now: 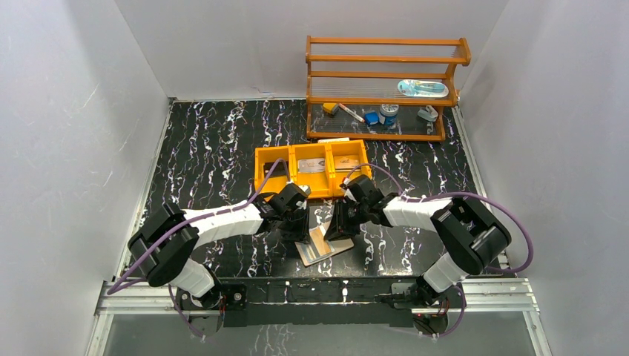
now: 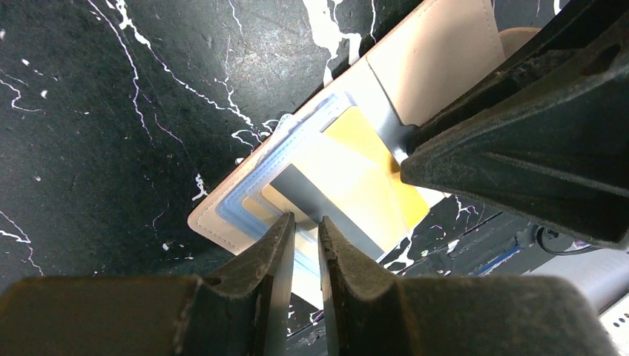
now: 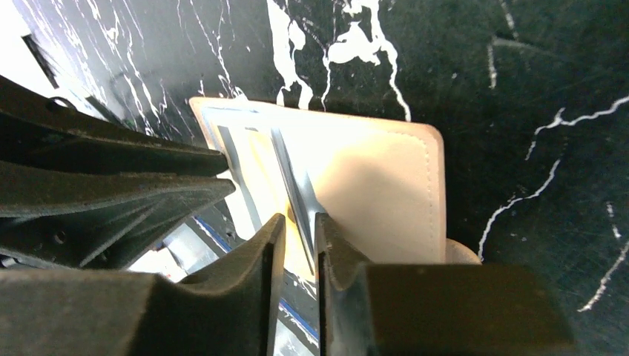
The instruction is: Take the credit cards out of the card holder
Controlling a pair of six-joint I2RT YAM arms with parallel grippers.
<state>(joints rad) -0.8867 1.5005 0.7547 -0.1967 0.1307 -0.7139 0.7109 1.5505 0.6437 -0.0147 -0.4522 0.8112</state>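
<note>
Risk assessment: the flat tan folding card holder (image 1: 324, 250) lies open on the black marbled worktop (image 1: 208, 163), between both claws. The left claw (image 2: 304, 224) stands narrow at the yellow and grey credit cards (image 2: 356, 174), and the right claw (image 3: 298, 221) stands narrow over the pocket seam. Grip on either cannot be confirmed. An unsecured holder may slide along with the card.

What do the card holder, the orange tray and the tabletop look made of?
Card holder: probably leather or faux leather, matte tan, with a stitched edge; bluish translucent sleeves inside look plastic. Orange tray: looks like moulded plastic, smooth, uniform colour. Tabletop: black with white veins, marble-look; real stone or a printed sheet, cannot tell.
</note>
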